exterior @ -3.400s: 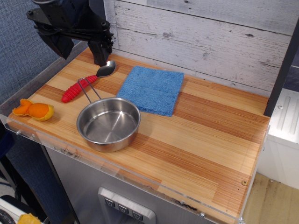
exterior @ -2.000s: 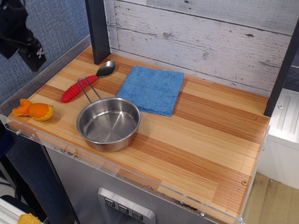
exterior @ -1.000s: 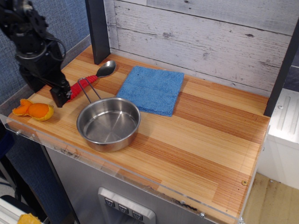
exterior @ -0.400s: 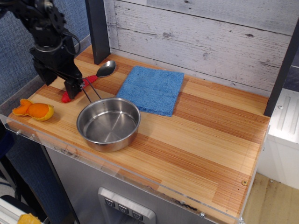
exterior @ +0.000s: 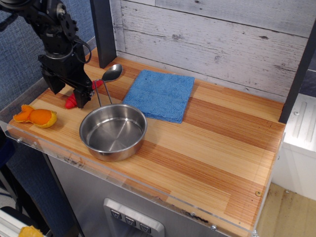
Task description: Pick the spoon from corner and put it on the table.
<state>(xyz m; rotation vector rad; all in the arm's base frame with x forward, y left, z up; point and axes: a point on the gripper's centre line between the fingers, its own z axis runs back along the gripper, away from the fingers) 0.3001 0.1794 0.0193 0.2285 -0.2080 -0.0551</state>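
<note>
A steel pot [exterior: 113, 132] sits just right of and nearer than the gripper [exterior: 69, 96], its thin wire handle [exterior: 101, 92] running up beside the fingers; an orange and yellow toy fish lies to the gripper's left. The gripper stands over the red handle of the spoon [exterior: 97, 82], fingers apparently spread, though the handle between them is mostly hidden. Beyond, the silver bowl points toward the table's [exterior: 212, 148] back corner. A clean pick likely means closing on the ribbed handle alone, clear of the wire handle, then lifting straight up
</note>
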